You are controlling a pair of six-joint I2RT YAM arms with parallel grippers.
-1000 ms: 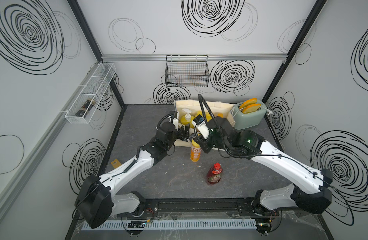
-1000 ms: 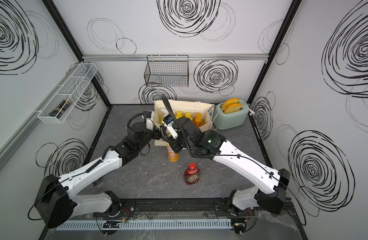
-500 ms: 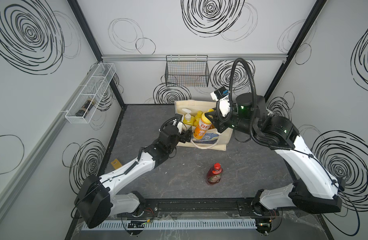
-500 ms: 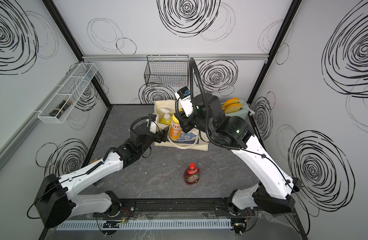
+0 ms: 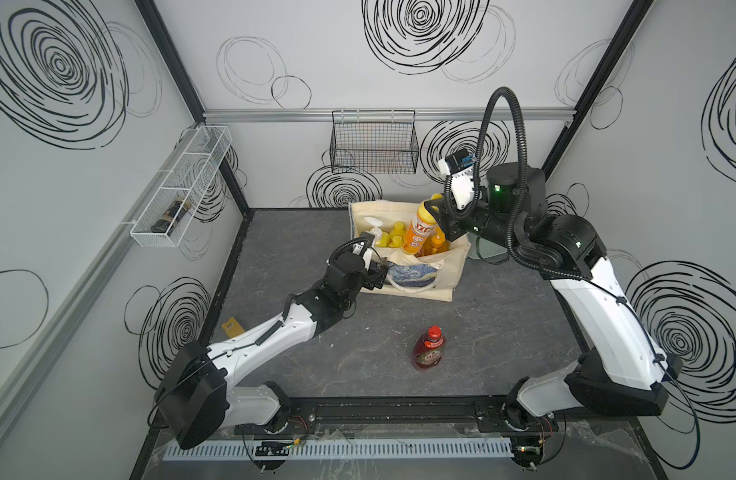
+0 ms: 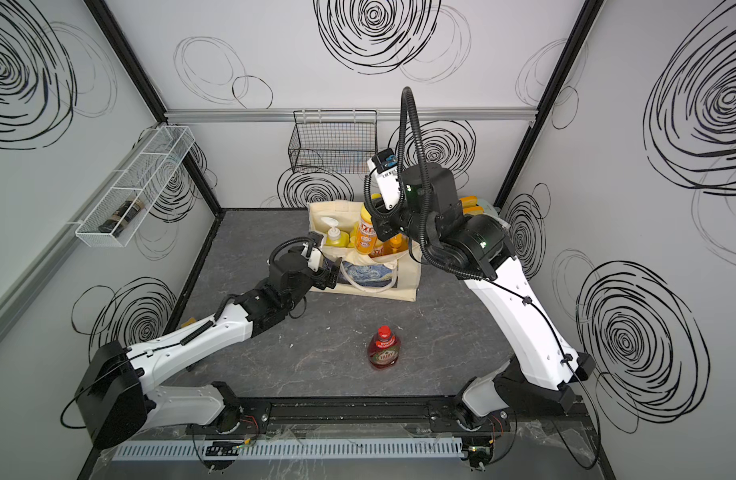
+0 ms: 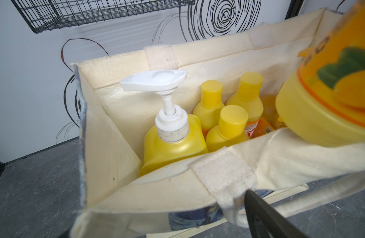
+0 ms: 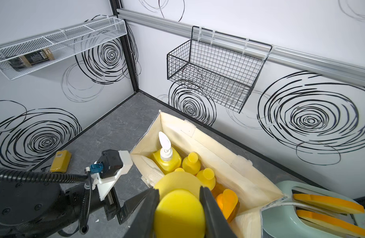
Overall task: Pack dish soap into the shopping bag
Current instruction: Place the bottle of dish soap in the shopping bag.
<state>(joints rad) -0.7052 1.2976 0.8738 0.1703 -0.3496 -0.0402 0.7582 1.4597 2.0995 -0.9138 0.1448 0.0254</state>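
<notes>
Packing is judged nearly done: the shopping bag, centre of the frame, holds a white-pump bottle, small yellow bottles and an orange pump bottle. The right gripper, jaws clamped on the yellow cap, hangs an orange bottle at the bag's mouth. The left gripper is spread wide at the bag's near side, holding nothing visible, and one red bottle stands unpacked on the table, lower centre.

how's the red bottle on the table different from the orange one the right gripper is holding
The red bottle stands upright on the table, untouched; the orange bottle hangs tilted over the bag, gripped at its cap by the right gripper. The red bottle has a red cap; the orange bottle has a yellow one. Both are capped plastic bottles not yet set down in the bag.
</notes>
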